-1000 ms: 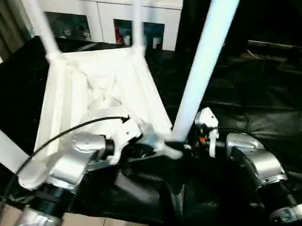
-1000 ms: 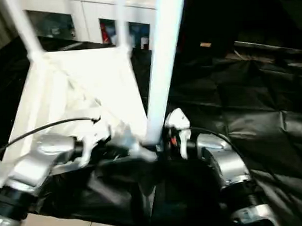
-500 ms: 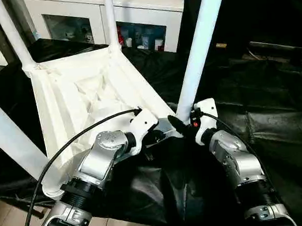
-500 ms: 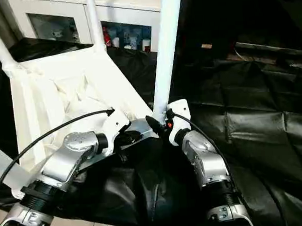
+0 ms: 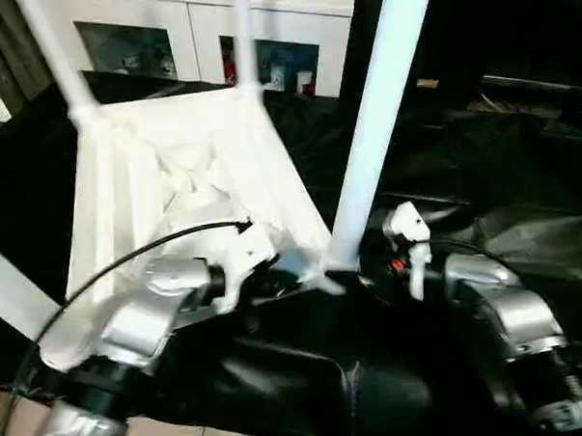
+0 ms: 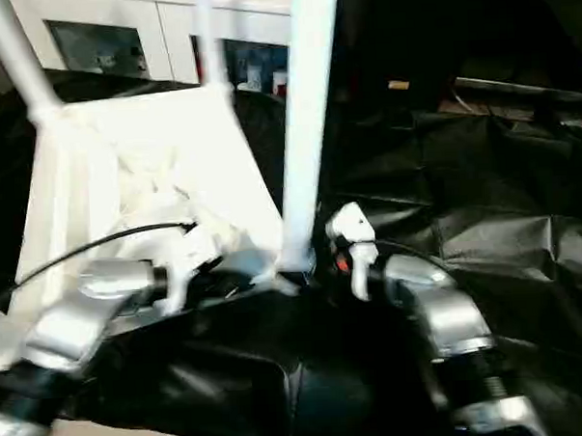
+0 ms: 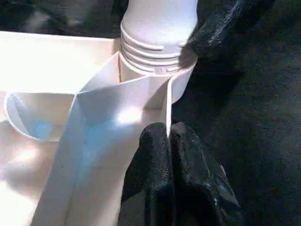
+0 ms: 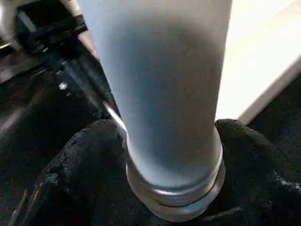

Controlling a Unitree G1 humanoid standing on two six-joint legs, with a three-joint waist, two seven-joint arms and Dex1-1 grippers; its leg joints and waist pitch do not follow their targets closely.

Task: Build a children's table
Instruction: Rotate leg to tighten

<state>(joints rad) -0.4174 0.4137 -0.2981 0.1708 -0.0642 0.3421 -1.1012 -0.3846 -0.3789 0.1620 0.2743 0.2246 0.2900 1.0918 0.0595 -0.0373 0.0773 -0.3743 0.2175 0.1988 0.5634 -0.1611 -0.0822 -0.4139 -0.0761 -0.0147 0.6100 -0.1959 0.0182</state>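
Left wrist view: the left gripper (image 7: 170, 155) has its two black fingers pinched together on the thin upright rim wall of the small white plastic rectangular tabletop (image 5: 188, 179), right at the corner socket.
Leg in hand: the long white tapered tube leg (image 5: 374, 127) stands in that near corner socket, with ridged rings at its base (image 7: 157, 47) showing above the socket collar.
Right gripper (image 8: 171, 174): its black fingers (image 8: 244, 150) wrap both sides of the leg's base, closed around the tube just above the metal-grey ring.
Where the table is: upside down on the black-draped work table (image 5: 482, 171), near edge toward the robot, with two more white legs (image 5: 57, 54) rising at the far corners and another at the left edge of the head view.
Risk, seating: the exposed rings suggest the leg may not be fully home; letting go now could leave it loose or leaning.
Risk, slip: the left hold is on a thin wall only, so hard turning or pushing on the leg could twist the top out of the pinch or slide it on the cloth.
Arm pose: both silver forearms (image 5: 160, 311) reach forward and converge on the same corner, left from the left, right from the right, wrists low by the table edge.
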